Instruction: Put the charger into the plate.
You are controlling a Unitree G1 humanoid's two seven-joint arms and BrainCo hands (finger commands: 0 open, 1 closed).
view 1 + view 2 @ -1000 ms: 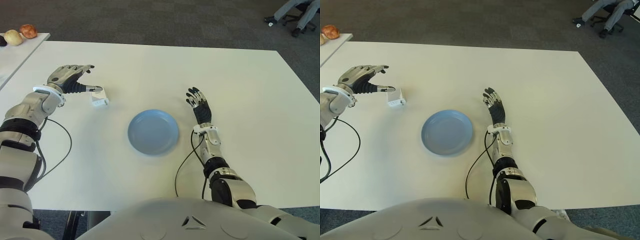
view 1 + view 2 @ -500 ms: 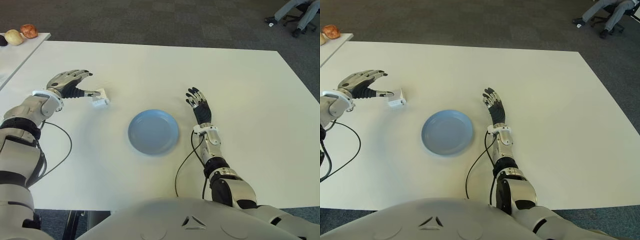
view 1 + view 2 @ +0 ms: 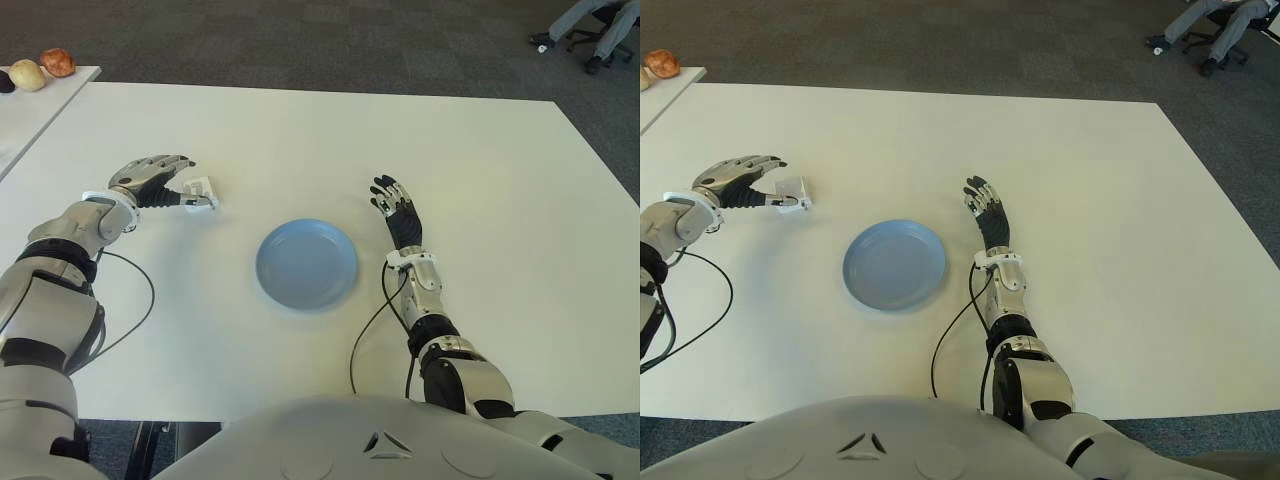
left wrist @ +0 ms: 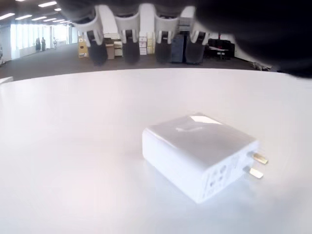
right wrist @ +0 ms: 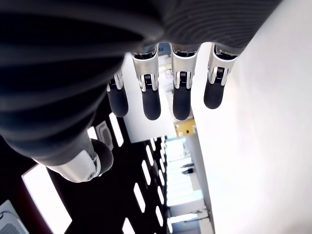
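Observation:
The white charger lies flat on the white table, prongs pointing sideways, left of the empty blue plate. My left hand hovers right beside the charger, fingers spread above it and the thumb reaching along its near side. In the left wrist view nothing is closed around the charger. To the right of the plate, my right hand shows with its fingers straight and holding nothing.
A second table at the far left carries round fruit-like objects. Dark cables trail from both forearms across the table. A person's legs and an office chair stand on the carpet at the far right.
My left hand has dropped lower and drawn in beside the charger. The charger still lies flat in about the same spot. The right hand has not moved.

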